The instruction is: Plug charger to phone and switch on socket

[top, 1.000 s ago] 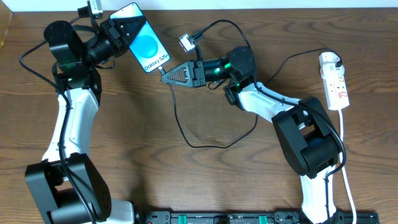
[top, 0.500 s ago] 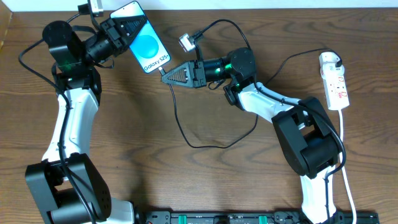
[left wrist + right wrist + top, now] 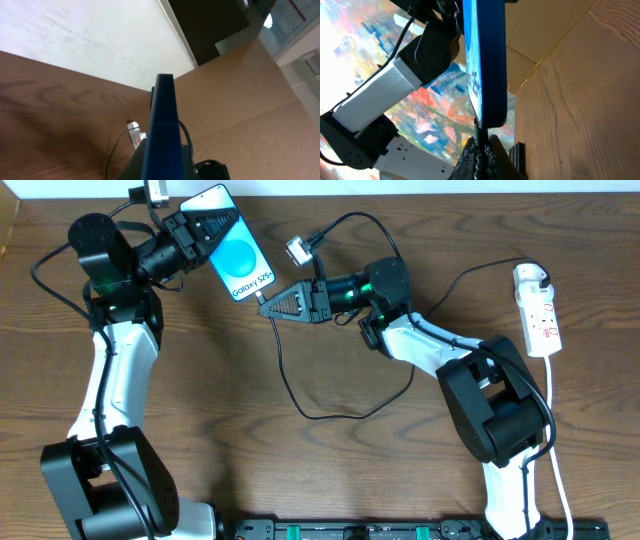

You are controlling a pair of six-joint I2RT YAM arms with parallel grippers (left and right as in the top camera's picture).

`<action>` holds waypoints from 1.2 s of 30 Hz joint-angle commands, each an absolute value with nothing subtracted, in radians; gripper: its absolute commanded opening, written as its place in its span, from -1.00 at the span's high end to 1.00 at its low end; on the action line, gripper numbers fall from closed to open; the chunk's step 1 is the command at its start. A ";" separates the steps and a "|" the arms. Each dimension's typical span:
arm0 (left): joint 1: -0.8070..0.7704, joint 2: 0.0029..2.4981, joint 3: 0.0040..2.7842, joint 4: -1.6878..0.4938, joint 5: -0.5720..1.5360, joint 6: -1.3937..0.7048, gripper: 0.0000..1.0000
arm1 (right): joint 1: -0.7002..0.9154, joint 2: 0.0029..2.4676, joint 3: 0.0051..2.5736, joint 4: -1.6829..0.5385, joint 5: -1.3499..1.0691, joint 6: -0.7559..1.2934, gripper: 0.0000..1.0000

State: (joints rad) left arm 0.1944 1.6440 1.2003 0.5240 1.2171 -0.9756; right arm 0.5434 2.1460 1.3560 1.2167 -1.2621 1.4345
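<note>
Brown wood table (image 3: 200,400) holds 2 arms. At 11 o'clock, left gripper (image 3: 203,226) grasps slim blue-screen phone (image 3: 238,255). Right gripper (image 3: 268,303) pinches thin black charger cable (image 3: 284,375) tip against its end. Plugging now, I think; next, push straight.

The left end effector (image 3: 203,228) and right end effector (image 3: 268,304) are black and triangular; behind each, black joint housings (image 3: 388,278) with a green light (image 3: 365,284) are followed by white link shells (image 3: 425,346).
</note>
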 commanded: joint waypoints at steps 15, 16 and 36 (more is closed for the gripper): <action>0.177 1.634 1.199 0.518 1.403 -0.985 0.85 | 0.529 2.145 1.374 1.222 -1.023 1.419 0.98; 0.177 1.634 1.199 0.518 1.402 -0.985 0.85 | 0.529 2.145 1.374 1.217 -1.025 1.419 0.98; 0.201 1.634 1.199 0.523 1.247 -0.985 0.85 | 0.531 2.145 1.374 1.151 -1.150 1.374 0.98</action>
State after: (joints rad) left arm 0.1905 1.6440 1.1995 0.5152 1.2312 -0.9718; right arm 0.5388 2.1460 1.3544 1.1515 -1.1748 1.3991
